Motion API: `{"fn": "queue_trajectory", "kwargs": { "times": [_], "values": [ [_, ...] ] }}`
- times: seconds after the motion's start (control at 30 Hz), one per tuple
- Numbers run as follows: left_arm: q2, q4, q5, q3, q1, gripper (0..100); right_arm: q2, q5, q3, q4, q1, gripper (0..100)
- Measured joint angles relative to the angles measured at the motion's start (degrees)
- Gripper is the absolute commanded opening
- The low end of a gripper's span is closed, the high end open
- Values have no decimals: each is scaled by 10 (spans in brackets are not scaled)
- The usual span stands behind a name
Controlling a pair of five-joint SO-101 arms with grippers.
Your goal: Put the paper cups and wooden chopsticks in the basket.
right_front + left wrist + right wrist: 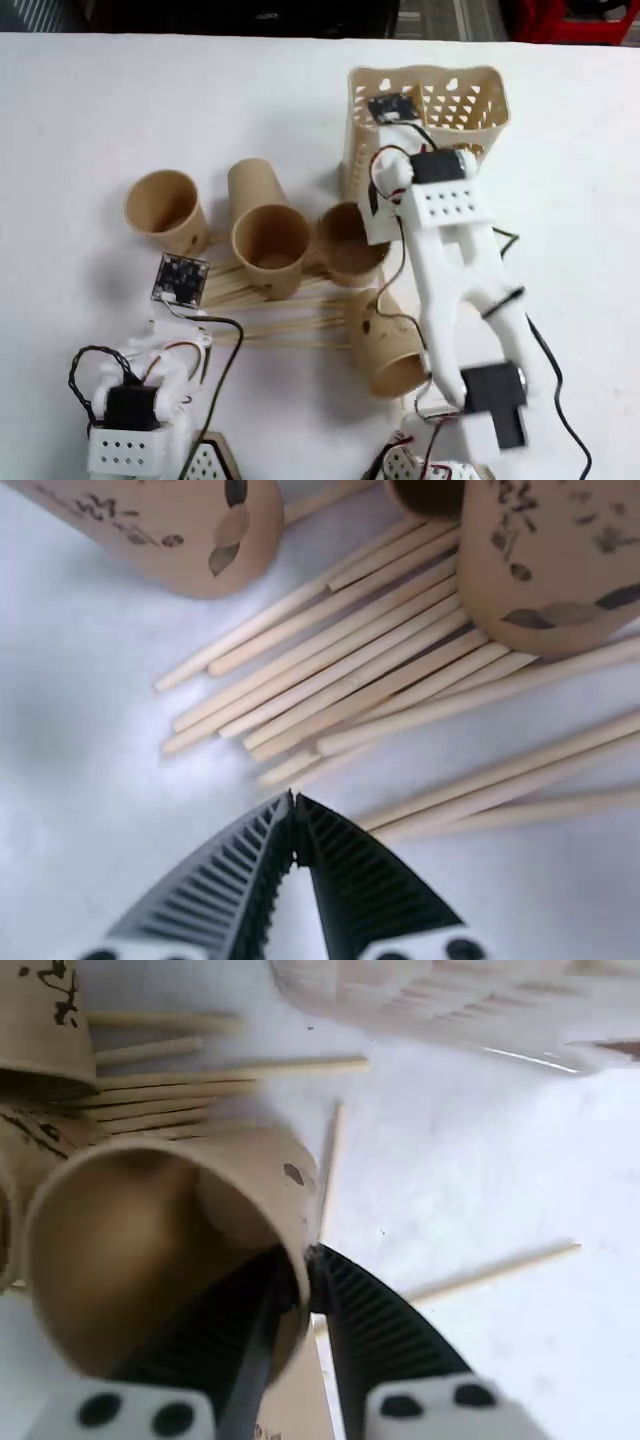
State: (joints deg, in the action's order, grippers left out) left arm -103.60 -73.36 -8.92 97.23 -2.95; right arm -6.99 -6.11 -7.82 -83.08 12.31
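White table (80, 120) bears chopsticks (290, 324) lying side-to-side; right tool (303, 1262) pinches mouth-up cup (130, 1230) rim; left tool (294, 802) closed.

— Can any writing be read here?
— Nothing legible. Each paper cup (540, 560) carries dark printed marks and leaf shapes on its side.
— And those marks spell nothing?
— They look like lettering, but they are too blurred and small to make out a single word.

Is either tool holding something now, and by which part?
The right tool grips a paper cup by its rim, one finger inside it. The left tool is shut on nothing.
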Motion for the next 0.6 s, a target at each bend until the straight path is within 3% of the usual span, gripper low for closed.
{"fn": "queue_trajectory", "kwargs": {
  "times": [0.4,0.6],
  "values": [
    [0,0,0,0,0,27,-247,-25,3,-26,3,18],
    [0,0,0,0,0,27,-293,-36,100,-26,-15,18]
  ]
}}
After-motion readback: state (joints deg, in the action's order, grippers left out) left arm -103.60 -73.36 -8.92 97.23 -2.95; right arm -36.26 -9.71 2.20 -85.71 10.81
